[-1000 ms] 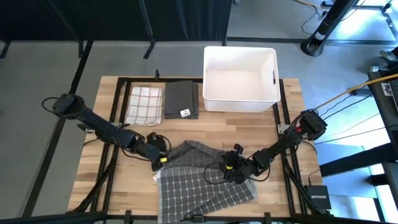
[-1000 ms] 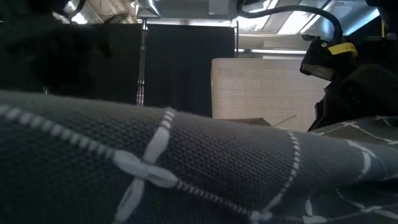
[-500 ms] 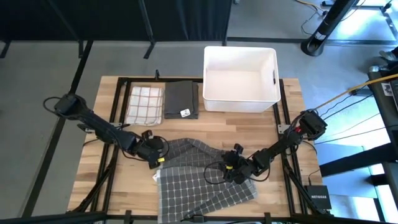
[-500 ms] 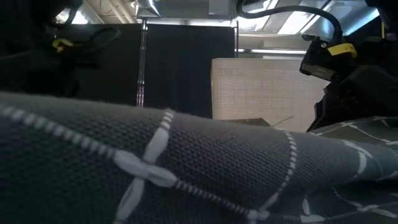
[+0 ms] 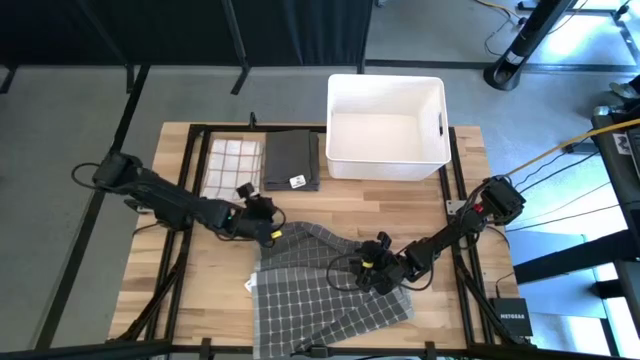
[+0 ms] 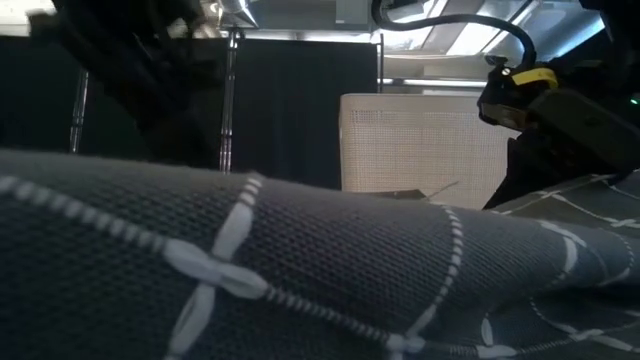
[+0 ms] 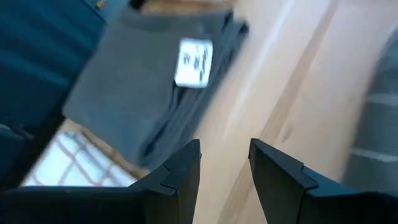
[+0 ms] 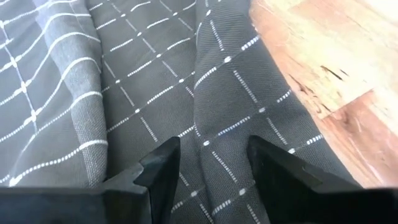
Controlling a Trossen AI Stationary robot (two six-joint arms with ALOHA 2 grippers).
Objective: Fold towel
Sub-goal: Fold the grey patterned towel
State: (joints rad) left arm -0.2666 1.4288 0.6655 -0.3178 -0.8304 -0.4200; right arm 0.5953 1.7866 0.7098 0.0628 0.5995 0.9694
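Observation:
The grey checked towel (image 5: 320, 290) lies rumpled on the near middle of the table, with a raised ridge toward its far side; it fills the low view's foreground (image 6: 300, 260). My left gripper (image 5: 268, 228) hovers open just beyond the towel's far-left corner. In its wrist view the gripper (image 7: 225, 149) has only bare table between the fingers, and the towel (image 7: 379, 124) lies off to one side. My right gripper (image 5: 375, 272) stands open over the towel's right part. Its fingers straddle a soft fold (image 8: 214, 106) in the right wrist view. My right gripper slants down over the towel's right part, a fold (image 8: 214, 106) running ahead between its open fingers. The fingertips show over the cloth, but I cannot tell whether they touch the cloth.
At the far side a white bin (image 5: 386, 125) stands to the right. Left of it lie a folded dark grey towel (image 5: 292, 160) with a white label and a folded white, red-checked towel (image 5: 233, 168). Bare wood lies between these and the checked towel.
My left gripper has gone from the towel's left edge toward the table's far edge and a little to the right, turning as it went, its fingers open throughout. The towel has stayed on the table.

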